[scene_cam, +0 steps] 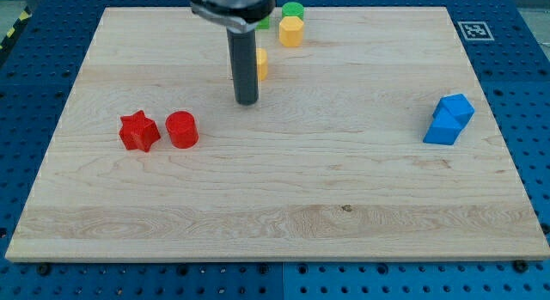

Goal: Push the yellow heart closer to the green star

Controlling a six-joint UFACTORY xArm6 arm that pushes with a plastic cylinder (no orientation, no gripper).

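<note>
**A:** Camera view, item one — the end effector?

**B:** My tip (247, 101), the lower end of a straight dark rod. No jaws to spread or press; it pinches nothing. Whether it touches any block, I cannot tell.

**A:** The task's things?

**B:** A yellow block (262, 64) shows just to the view's right of the rod and a little above my tip, mostly hidden behind the rod; I judge it to be the yellow heart, shape not confirmed. A green sliver (263, 22) shows further up the view from my tip, beside the arm's body — likely the green star, shape also hidden.

**A:** Count, by kind.

**B:** Yellow — two: the hidden one, plus a yellow hexagon (291, 31) up and to the right of my tip. Green — two: the sliver, plus a green cylinder (293, 9) just beyond the hexagon. Red — two: a red cylinder (181, 129) and a red star (138, 131), both down and to the left of my tip. Blue — two blue blocks (449, 119), touching, well apart to the right. Eight blocks on one wooden board (275, 205).

**A:** Risks?

**B:** An off-centre push could slip the heart sideways past my tip. Pushed up the view, it might strike the hexagon, or knock the green piece away.
</note>
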